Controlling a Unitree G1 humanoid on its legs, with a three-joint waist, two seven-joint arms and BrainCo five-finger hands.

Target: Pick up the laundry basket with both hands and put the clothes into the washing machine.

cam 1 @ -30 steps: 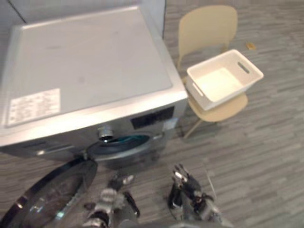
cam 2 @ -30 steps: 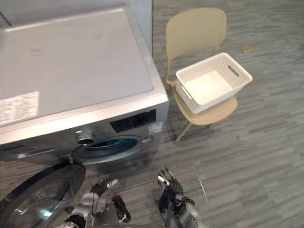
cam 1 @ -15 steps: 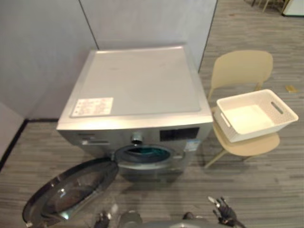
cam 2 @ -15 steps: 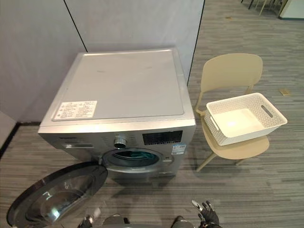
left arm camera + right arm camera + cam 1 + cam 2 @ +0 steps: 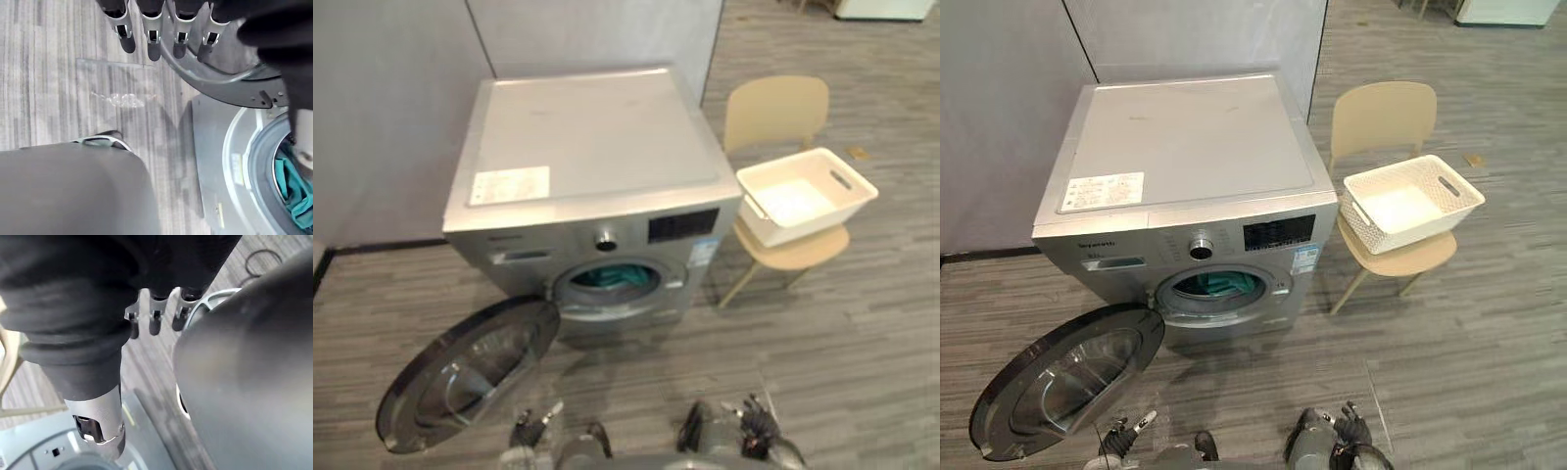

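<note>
One washing machine (image 5: 1185, 147) is seen at the centre of the scene, against grey partition walls. One paper label (image 5: 1102, 191) is stuck at the near left of its top, and one round knob (image 5: 1201, 247) is set on its front panel. Its one round door (image 5: 1058, 387) is swung wide open to the near left, low over the floor. Teal clothes (image 5: 1219, 285) are seen inside the drum; how many pieces cannot be told.

Just to the right of the machine, one beige chair (image 5: 1381, 113) is placed. The one white laundry basket (image 5: 1425, 225) is set on its seat, and its white inner floor is shown.

Two hands are seen low at the near edge, well apart from the basket. The left hand (image 5: 150, 19) is held over the floor by the near rim of the door, its fingers straight, side by side and holding nothing. The right hand (image 5: 155, 316) is held further right over the floor, its fingers likewise extended and nothing held in them.
</note>
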